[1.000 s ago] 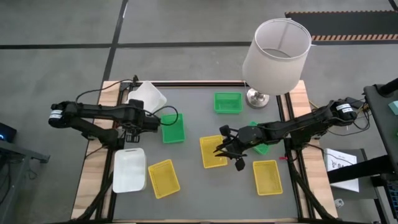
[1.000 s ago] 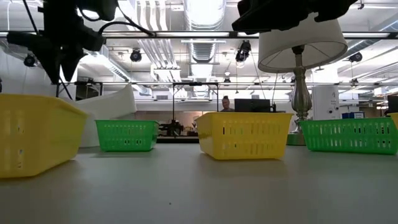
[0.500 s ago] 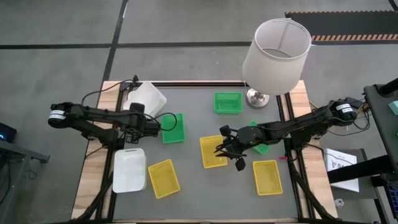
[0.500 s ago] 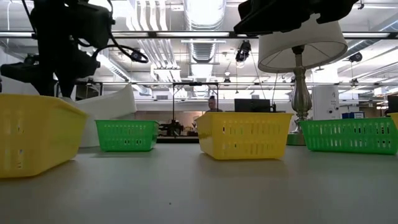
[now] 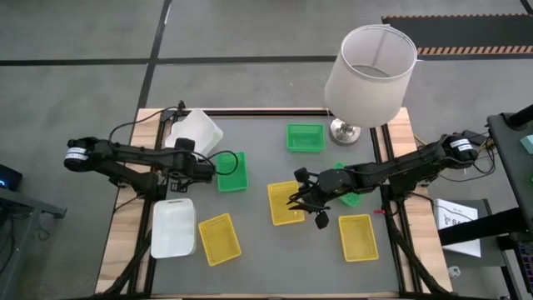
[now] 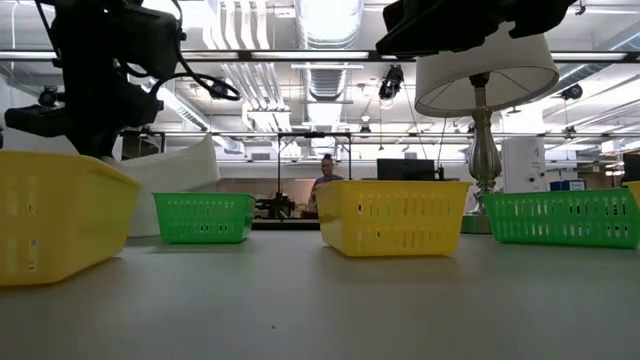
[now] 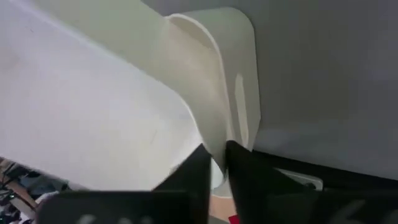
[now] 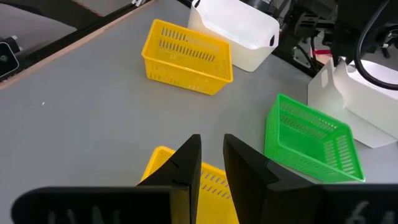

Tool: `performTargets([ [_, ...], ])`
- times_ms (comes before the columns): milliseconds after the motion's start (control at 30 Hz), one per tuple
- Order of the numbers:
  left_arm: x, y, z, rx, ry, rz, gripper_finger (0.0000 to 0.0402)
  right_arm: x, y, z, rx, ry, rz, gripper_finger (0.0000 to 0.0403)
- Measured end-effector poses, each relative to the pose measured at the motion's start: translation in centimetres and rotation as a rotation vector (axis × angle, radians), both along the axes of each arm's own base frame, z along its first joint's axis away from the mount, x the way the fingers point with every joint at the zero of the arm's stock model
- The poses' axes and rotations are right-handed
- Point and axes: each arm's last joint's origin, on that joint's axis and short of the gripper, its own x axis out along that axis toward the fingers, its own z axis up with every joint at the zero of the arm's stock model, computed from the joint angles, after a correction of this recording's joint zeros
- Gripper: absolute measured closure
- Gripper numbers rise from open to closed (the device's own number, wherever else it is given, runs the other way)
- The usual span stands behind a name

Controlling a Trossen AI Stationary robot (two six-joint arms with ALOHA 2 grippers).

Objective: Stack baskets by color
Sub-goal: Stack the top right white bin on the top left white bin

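Note:
Baskets are spread over the grey table. One white basket (image 5: 197,129) leans tilted at the far left, and another white basket (image 5: 173,227) lies flat at the near left. Green baskets stand at mid-left (image 5: 231,171), at the far middle (image 5: 306,137), and under my right arm (image 5: 351,199). Yellow baskets stand in the middle (image 5: 286,202), near left (image 5: 219,239) and near right (image 5: 358,237). My left gripper (image 7: 217,165) is shut on the tilted white basket. My right gripper (image 8: 210,140) hovers narrowly open, high over the middle yellow basket, holding nothing. My left gripper pinches the tilted white basket's rim (image 7: 219,144) between its two fingers, close to a rounded corner and beside a handle slot (image 7: 240,118). The fingers slant steeply downward onto it. The basket stays tilted at the table's far left; what its lower end rests on is hidden.
A lamp with a large white shade (image 5: 371,62) stands on its metal foot (image 5: 343,129) at the far right. Wooden strips (image 5: 125,242) run along the left and right sides. A person shows in the room beyond the table (image 6: 325,180).
My left gripper has gone down onto the near edge of the tilted white basket, closing its fingers. The baskets stay where they were.

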Motion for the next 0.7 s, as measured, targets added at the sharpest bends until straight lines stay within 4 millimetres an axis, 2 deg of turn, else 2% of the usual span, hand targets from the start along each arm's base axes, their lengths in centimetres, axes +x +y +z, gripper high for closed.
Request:
performTargets([
  [67, 0.1, 0.0, 0.2, 0.001, -0.008, 0.002, 0.0394, 0.0, 0.0, 0.0, 0.0, 0.0, 0.0, 0.0342],
  [200, 0.4, 0.0, 0.9, 0.005, -0.036, 0.001, 0.0396, 0.0, 0.0, 0.0, 0.001, 0.003, -0.001, 0.0342],
  [367, 1.5, 0.0, 3.2, 0.011, -0.157, 0.043, 0.04, -0.1, 0.0, -0.2, 0.005, 0.022, -0.005, 0.0342],
  [533, 2.8, 0.0, 6.7, 0.017, -0.358, 0.205, 0.0401, -0.5, -0.1, -0.4, 0.002, 0.065, -0.008, 0.0342],
  [700, 4.4, 0.0, 10.0, -0.009, -0.55, 0.492, 0.0401, -1.8, -0.4, 0.3, 0.041, 0.124, -0.04, 0.0342],
])
